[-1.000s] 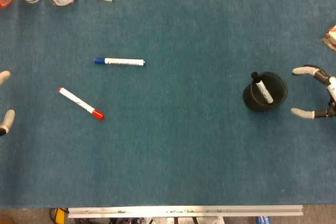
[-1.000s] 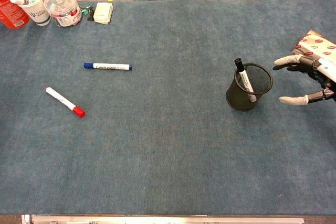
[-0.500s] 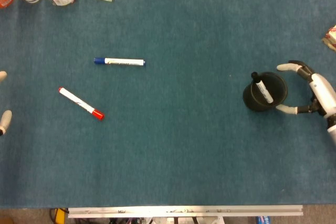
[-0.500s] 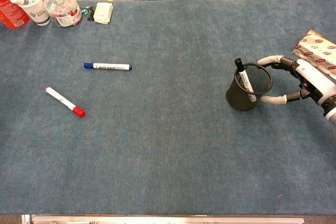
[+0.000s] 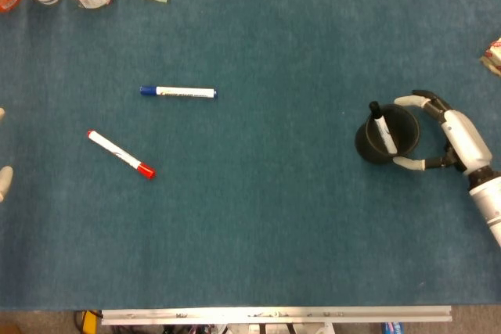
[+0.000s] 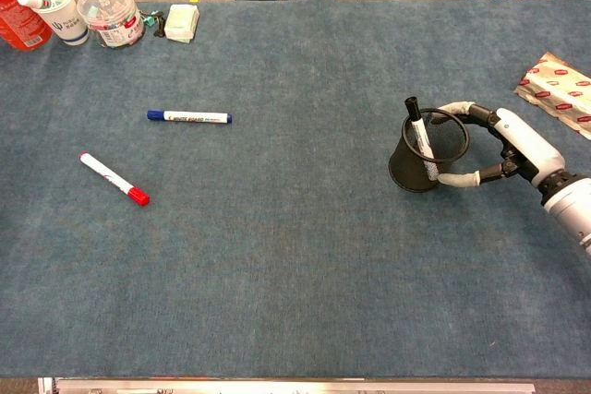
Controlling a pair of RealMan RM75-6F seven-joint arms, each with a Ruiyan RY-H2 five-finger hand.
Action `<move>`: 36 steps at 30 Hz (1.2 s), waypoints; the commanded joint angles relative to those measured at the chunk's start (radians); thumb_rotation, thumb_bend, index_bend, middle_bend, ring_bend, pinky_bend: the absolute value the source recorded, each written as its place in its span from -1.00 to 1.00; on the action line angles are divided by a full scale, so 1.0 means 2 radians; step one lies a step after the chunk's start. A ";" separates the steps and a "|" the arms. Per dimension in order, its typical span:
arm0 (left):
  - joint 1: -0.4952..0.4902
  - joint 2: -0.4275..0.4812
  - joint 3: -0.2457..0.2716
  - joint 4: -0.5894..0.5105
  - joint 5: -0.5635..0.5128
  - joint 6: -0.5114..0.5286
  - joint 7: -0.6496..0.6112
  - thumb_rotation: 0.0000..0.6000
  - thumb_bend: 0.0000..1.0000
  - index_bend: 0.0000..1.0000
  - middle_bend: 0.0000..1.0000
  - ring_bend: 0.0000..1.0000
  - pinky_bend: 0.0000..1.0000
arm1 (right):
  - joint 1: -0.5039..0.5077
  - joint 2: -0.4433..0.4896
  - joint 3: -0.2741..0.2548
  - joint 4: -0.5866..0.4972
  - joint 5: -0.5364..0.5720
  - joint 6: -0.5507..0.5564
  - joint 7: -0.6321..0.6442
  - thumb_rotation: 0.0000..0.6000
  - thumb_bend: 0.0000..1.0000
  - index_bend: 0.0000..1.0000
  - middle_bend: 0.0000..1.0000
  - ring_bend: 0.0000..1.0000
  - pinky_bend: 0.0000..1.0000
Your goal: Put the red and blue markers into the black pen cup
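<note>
The blue marker (image 5: 178, 92) (image 6: 188, 117) lies flat at mid-left of the blue table. The red marker (image 5: 120, 154) (image 6: 113, 178) lies slanted nearer the front left. At the right stands the black mesh pen cup (image 5: 366, 146) (image 6: 406, 171), with a black-capped marker (image 5: 382, 131) (image 6: 420, 131) leaning inside it. My right hand (image 5: 452, 134) (image 6: 510, 143) wraps the cup from its right side, fingers touching its rim and wall. Of my left hand (image 5: 4, 181) only pale fingertips show at the left edge of the head view, spread apart and holding nothing.
Back left corner holds a red bottle (image 6: 20, 6), a white cup (image 6: 57, 8), a clear tub of small items (image 6: 109, 16) and a pale pad (image 6: 181, 21). A red-and-white packet (image 6: 559, 85) lies at the far right. A metal rail (image 5: 274, 315) marks the front edge.
My right hand moved left from beside the cup and closed around it; the cup shifted slightly left. My left hand drew back further out of the head view.
</note>
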 commanded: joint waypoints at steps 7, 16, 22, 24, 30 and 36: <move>0.001 0.000 0.001 0.001 0.001 0.000 -0.002 1.00 -0.39 -0.62 -0.83 -0.92 -0.93 | 0.008 -0.010 -0.005 0.010 -0.005 0.002 0.008 1.00 -1.00 -0.69 -0.56 -0.77 -0.74; 0.002 0.002 0.001 0.001 0.004 0.001 -0.004 1.00 -0.39 -0.62 -0.83 -0.92 -0.93 | 0.026 -0.005 -0.010 -0.008 -0.007 -0.018 0.019 1.00 -0.96 -0.76 -0.59 -0.80 -0.75; 0.004 0.003 0.002 0.001 0.005 0.003 -0.004 1.00 -0.39 -0.62 -0.83 -0.92 -0.93 | 0.036 -0.007 -0.008 -0.012 -0.005 -0.025 0.023 1.00 -0.67 -0.73 -0.50 -0.80 -0.75; 0.004 0.003 0.003 0.001 0.006 0.004 -0.004 1.00 -0.39 -0.62 -0.83 -0.92 -0.93 | 0.038 -0.009 -0.007 -0.014 -0.004 -0.026 0.026 1.00 -0.59 -0.68 -0.48 -0.78 -0.75; 0.005 0.003 0.003 0.003 0.007 0.005 -0.007 1.00 -0.39 -0.62 -0.83 -0.92 -0.93 | 0.042 -0.014 -0.006 -0.012 -0.002 -0.028 0.031 1.00 -0.35 -0.52 -0.41 -0.71 -0.74; 0.005 0.004 0.003 0.004 0.008 0.006 -0.010 1.00 -0.39 -0.62 -0.83 -0.92 -0.93 | 0.045 -0.019 -0.003 -0.010 0.001 -0.024 0.039 1.00 -0.23 -0.33 -0.34 -0.62 -0.63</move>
